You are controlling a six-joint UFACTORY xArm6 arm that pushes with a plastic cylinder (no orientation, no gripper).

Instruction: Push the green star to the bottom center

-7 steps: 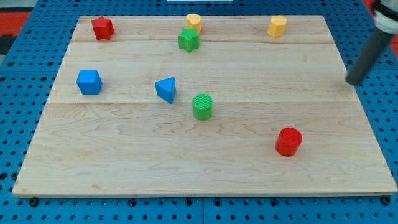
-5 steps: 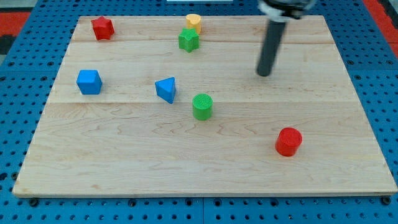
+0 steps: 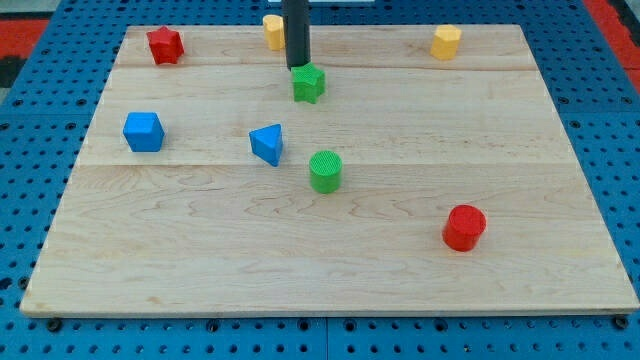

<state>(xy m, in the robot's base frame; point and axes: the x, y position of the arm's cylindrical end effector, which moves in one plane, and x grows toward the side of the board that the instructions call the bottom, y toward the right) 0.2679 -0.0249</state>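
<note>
The green star [image 3: 309,83] sits on the wooden board [image 3: 400,270] near the view's top, a little left of centre. My tip [image 3: 297,67] is just above and slightly left of the star, touching or nearly touching its upper edge. A yellow block [image 3: 272,30] stands at the rod's left, near the board's top edge. A green cylinder [image 3: 325,171] stands below the star, near the board's middle.
A red star [image 3: 164,44] is at the top left, a yellow block [image 3: 446,42] at the top right. A blue cube [image 3: 143,131] is at the left, a blue triangular block [image 3: 267,143] left of centre, a red cylinder [image 3: 464,227] at the lower right.
My rod swept from the right edge to the top centre. The green star slid down a little. The yellow block beside it moved left.
</note>
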